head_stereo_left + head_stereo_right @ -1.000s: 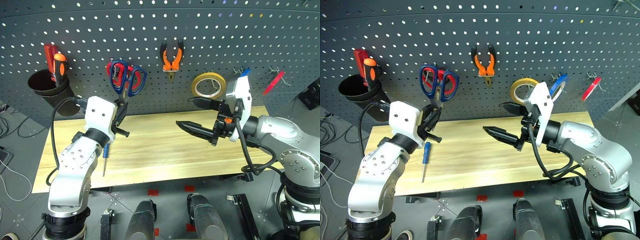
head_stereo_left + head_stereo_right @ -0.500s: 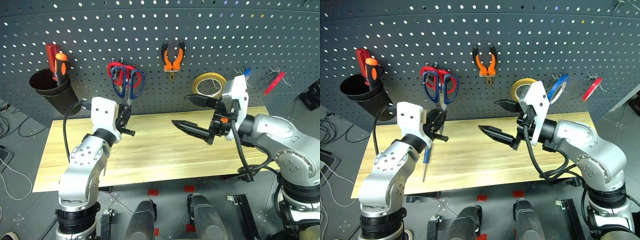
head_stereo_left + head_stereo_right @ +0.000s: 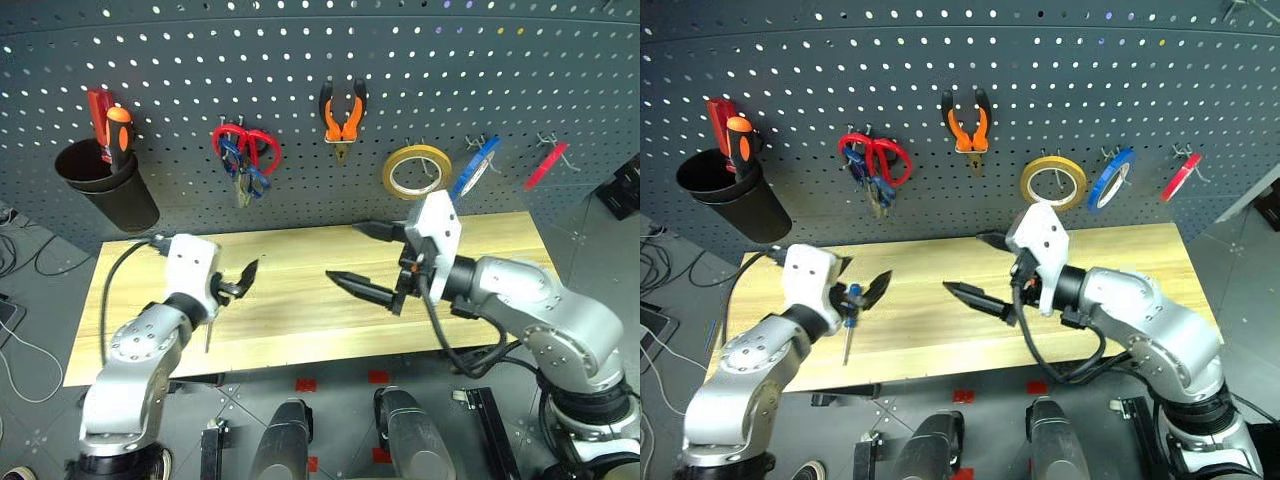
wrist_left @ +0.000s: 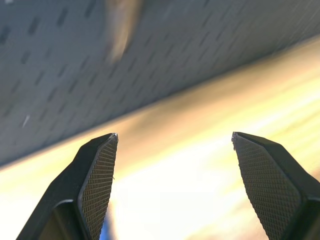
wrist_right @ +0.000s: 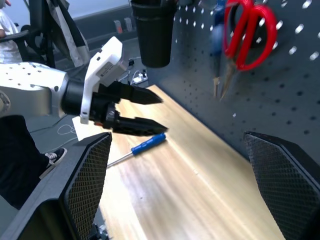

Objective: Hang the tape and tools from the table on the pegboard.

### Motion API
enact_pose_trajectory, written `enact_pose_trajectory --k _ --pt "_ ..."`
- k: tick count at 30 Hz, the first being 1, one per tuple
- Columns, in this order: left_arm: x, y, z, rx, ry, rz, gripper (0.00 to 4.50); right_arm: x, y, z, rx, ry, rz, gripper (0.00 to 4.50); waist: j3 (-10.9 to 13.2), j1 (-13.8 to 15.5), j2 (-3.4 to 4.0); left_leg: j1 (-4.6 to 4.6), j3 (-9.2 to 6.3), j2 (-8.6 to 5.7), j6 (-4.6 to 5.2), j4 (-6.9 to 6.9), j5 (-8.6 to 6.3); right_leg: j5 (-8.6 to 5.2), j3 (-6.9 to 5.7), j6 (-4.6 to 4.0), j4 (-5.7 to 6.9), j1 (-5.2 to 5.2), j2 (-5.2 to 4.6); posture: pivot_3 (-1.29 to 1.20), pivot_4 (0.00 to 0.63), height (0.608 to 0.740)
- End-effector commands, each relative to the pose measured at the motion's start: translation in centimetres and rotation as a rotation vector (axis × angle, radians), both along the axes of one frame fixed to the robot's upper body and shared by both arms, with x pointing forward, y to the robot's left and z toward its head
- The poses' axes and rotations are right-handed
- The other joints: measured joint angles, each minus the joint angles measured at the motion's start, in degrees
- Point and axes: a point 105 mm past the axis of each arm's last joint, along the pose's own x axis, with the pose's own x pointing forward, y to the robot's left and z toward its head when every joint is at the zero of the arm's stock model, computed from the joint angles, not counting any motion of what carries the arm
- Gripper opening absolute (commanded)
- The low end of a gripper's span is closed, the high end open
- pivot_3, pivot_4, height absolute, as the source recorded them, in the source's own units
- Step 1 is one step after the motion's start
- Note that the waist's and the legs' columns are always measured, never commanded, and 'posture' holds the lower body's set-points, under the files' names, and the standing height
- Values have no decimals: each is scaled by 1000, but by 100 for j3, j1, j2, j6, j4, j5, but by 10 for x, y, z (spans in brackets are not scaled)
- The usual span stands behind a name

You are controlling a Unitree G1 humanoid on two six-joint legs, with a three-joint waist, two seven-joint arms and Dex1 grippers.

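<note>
On the pegboard [image 3: 180, 60] hang the orange-handled pliers [image 3: 343, 112], the thin red tape [image 3: 545, 165] at the far right, and the dark blue scissors [image 3: 245, 175] on one hook with red scissors [image 3: 243, 143]. The blue-handled screwdriver [image 3: 850, 305] lies on the table [image 3: 300, 320] at the left. My left gripper [image 3: 245, 280] hovers open just to its right, low over the wood, holding nothing. My right gripper [image 3: 352, 256] stands open and empty above the table's middle, pointing left. In the right wrist view the left gripper [image 5: 137, 110] sits just above the screwdriver [image 5: 145, 143].
A black cup [image 3: 105, 185] with a red and an orange screwdriver hangs at the board's left. A yellow tape roll [image 3: 416, 170] and a blue one [image 3: 472, 168] hang between the pliers and the red tape. Cables lie on the floor at the left.
My left gripper opened and let go of the dark blue scissors, which now hang beside the red ones. It dropped away from the board towards the table. The right arm shifted left and lower.
</note>
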Motion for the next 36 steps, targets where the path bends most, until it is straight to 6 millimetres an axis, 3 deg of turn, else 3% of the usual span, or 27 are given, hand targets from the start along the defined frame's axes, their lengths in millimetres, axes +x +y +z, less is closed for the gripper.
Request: enact_pose_trajectory --k 1,5,13,17,25,28,36 --pt "-7 35 -14 -22 78 128 3849 -19 17 -1 -18 -19 82 4500 6 14 -3 0 -1 -1 1 1 -1 0 -2 0 0 0 0 1 332 740" --pt "-8 48 -36 -55 226 140 3849 -22 28 -20 -156 22 148 4500 29 47 0 0 -9 -5 2 3 -1 0 -9 0 0 3 -2 2 344 740" --pt "16 63 -51 -125 323 173 3849 -23 48 -14 -185 2 198 4500 90 79 4 -2 -22 -3 0 1 0 0 -21 0 2 0 -1 -8 365 740" --pt "32 59 -54 -211 338 194 3849 -24 56 -12 -186 -7 211 4500 129 79 -3 -7 -24 -3 -6 2 3 0 -21 -1 6 -8 -2 -18 373 740" --pt "35 51 -90 -183 505 200 3849 -19 60 -7 -179 -22 211 4500 141 14 -12 -12 -17 -4 -7 0 4 0 -11 -1 16 -27 -5 -40 370 740" --pt "39 53 -93 -160 530 226 3237 -18 60 -7 -179 -21 213 4500 142 9 -10 -12 -18 -5 -10 0 6 0 -10 -1 25 -32 -5 -37 358 740" --pt "49 55 -95 -147 525 239 705 -10 55 -12 -201 -32 202 4500 138 6 -11 -11 -13 -10 -20 1 11 0 -8 -1 26 -33 -14 -47 315 740"
